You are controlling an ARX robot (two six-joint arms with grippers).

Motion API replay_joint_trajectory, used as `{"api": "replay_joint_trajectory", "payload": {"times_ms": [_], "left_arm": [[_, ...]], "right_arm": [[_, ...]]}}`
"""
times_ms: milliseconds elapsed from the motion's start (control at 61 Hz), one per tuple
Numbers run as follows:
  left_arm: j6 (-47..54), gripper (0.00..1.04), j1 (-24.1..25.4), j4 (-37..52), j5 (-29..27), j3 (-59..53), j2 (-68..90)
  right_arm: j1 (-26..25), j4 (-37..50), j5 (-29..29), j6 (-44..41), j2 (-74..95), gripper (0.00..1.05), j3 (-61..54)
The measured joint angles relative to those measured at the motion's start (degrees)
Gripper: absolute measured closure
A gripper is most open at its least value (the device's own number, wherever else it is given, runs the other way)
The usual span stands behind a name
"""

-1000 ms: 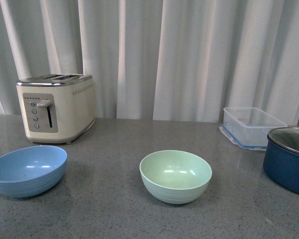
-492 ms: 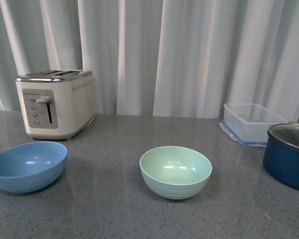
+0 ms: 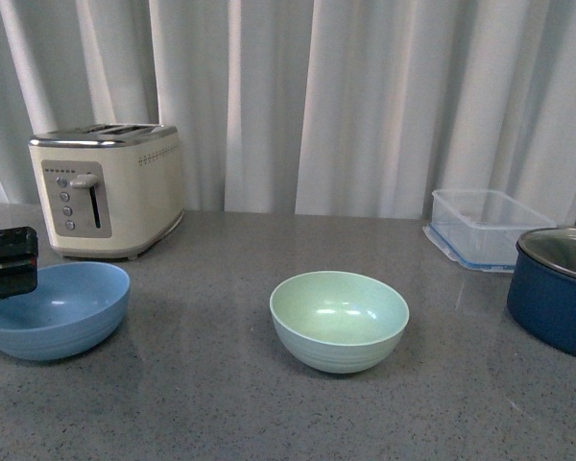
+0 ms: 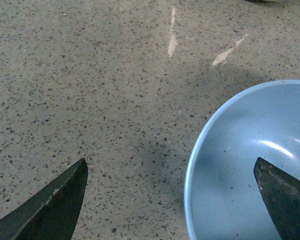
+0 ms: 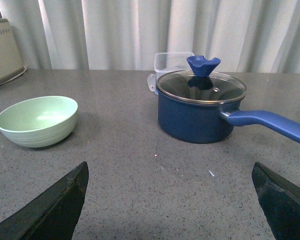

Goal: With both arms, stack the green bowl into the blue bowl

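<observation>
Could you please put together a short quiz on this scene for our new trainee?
1. True or false: the green bowl stands apart from the blue bowl.
2. The left gripper is: A) open, B) shut on a bowl, C) out of view.
3. Which appliance stands behind the blue bowl?
Key: 1 true; 2 A; 3 the toaster.
</observation>
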Motion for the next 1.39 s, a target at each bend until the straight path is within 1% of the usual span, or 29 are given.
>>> {"api": "replay_joint_trajectory", "payload": {"times_ms": [230,262,311,344,410,459,574,721,770,1131,1393], "left_arm": [[-0.61,0.07,-1.20,0.07,-0.35,0.17,1.18],[-0.59,0.10,-1.25,0.07,-0.63,0.17,1.27],[-0.70,0.19,-1.29,0.07,-0.74,0.17,1.36],[-0.79,0.23,-1.29,0.07,-0.79,0.17,1.38],[-0.83,0.34,-1.33,0.07,-0.74,0.17,1.38],[-1.14,0.44,-1.33,0.04,-0.77,0.17,1.40],[-1.88,0.62,-1.31,-0.37,-0.70,0.17,1.46],[-3.58,0.94,-1.05,-1.90,-0.37,0.17,1.51],[-4.22,1.01,-0.98,-1.95,-0.09,0.17,1.53],[-5.75,1.01,-1.84,-4.28,0.57,1.73,0.09],[-8.22,1.01,-6.05,-6.67,1.09,6.14,-2.45]], "right_arm": [[0.00,0.00,0.00,0.00,0.00,0.10,0.00],[0.00,0.00,0.00,0.00,0.00,0.10,0.00],[0.00,0.00,0.00,0.00,0.00,0.10,0.00],[0.00,0.00,0.00,0.00,0.00,0.10,0.00],[0.00,0.00,0.00,0.00,0.00,0.10,0.00],[0.00,0.00,0.00,0.00,0.00,0.10,0.00],[0.00,0.00,0.00,0.00,0.00,0.10,0.00],[0.00,0.00,0.00,0.00,0.00,0.10,0.00],[0.00,0.00,0.00,0.00,0.00,0.10,0.00],[0.00,0.00,0.00,0.00,0.00,0.10,0.00],[0.00,0.00,0.00,0.00,0.00,0.10,0.00]]}}
